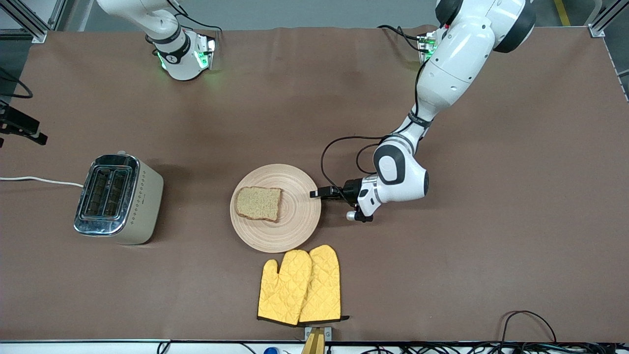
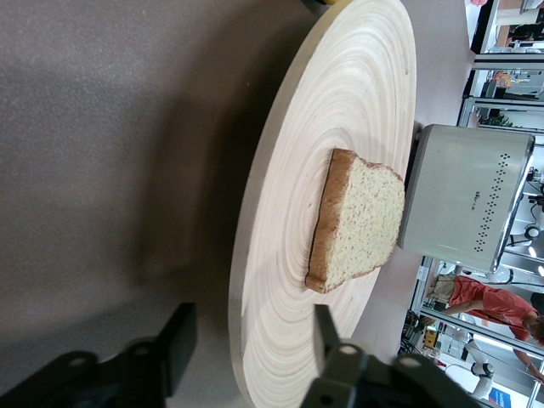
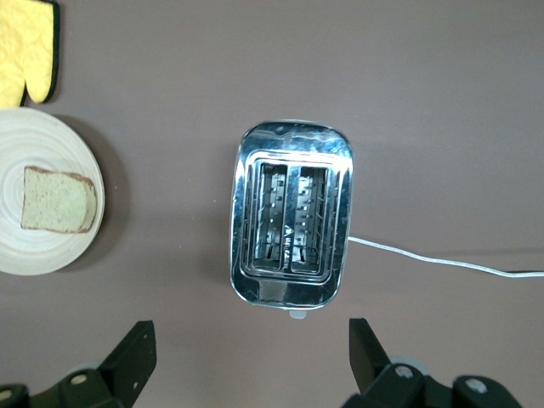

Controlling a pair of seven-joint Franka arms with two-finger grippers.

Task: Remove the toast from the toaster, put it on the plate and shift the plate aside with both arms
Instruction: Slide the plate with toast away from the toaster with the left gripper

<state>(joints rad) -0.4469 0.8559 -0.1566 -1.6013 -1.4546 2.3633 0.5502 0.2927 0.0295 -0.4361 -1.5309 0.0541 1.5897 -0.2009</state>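
Observation:
The toast (image 1: pixel 259 203) lies flat on the round wooden plate (image 1: pixel 290 216) in the middle of the table. My left gripper (image 1: pixel 314 193) is low at the plate's rim on the side toward the left arm's end. In the left wrist view the left gripper (image 2: pixel 251 340) is open, with the plate's rim (image 2: pixel 242 280) between its jaws, one finger (image 2: pixel 323 327) over the plate and the other (image 2: pixel 174 340) outside it. The toast (image 2: pixel 361 221) is clear of the fingers. My right gripper (image 3: pixel 251 357) is open and empty, high over the table beside the toaster (image 3: pixel 293 221).
The silver toaster (image 1: pixel 118 196) stands toward the right arm's end, its slots empty, with a white cord (image 1: pixel 39 180) running off the table's edge. Two yellow oven mitts (image 1: pixel 300 285) lie nearer the front camera than the plate, almost touching its rim.

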